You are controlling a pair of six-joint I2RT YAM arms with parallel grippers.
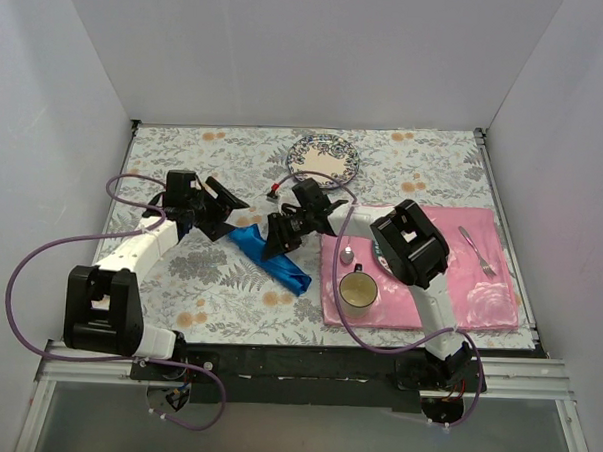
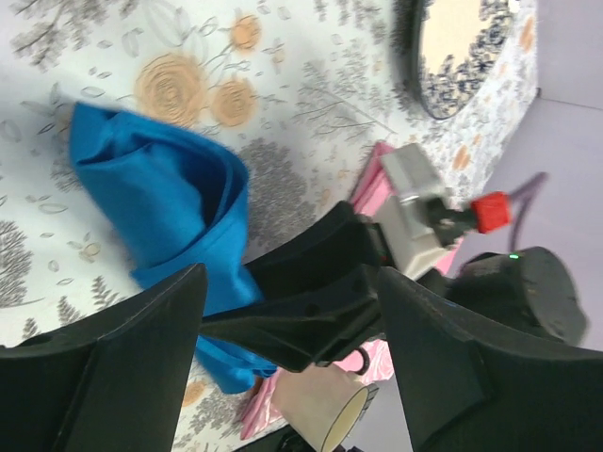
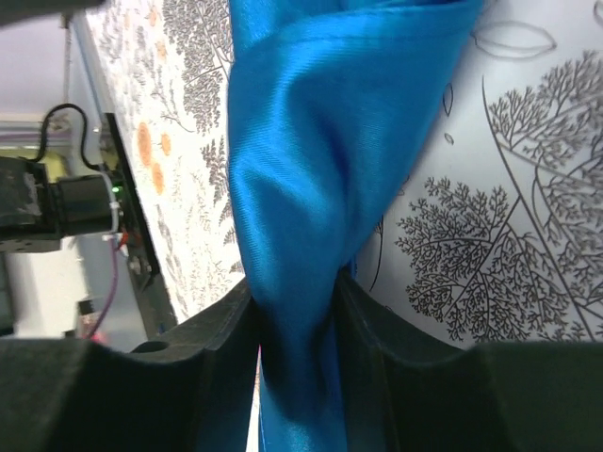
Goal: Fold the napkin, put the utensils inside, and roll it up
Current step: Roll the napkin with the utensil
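The bright blue napkin (image 1: 272,259) lies bunched in a long twisted strip on the floral tablecloth, left of the pink placemat. My right gripper (image 1: 278,245) is opening around it; in the right wrist view the cloth (image 3: 311,141) is between the jaws (image 3: 296,292). My left gripper (image 1: 232,218) is open and empty just left of the napkin's far end. In its wrist view (image 2: 290,278) the napkin (image 2: 151,188) and the right gripper's fingers lie between its spread fingers. A fork (image 1: 478,251) and a small spoon (image 1: 347,253) lie on the placemat. I see no knife.
The pink placemat (image 1: 449,283) covers the right side of the table. A cream cup (image 1: 358,289) stands on its near left corner and also shows in the left wrist view (image 2: 316,400). A patterned plate (image 1: 323,158) sits at the back centre. White walls enclose the table.
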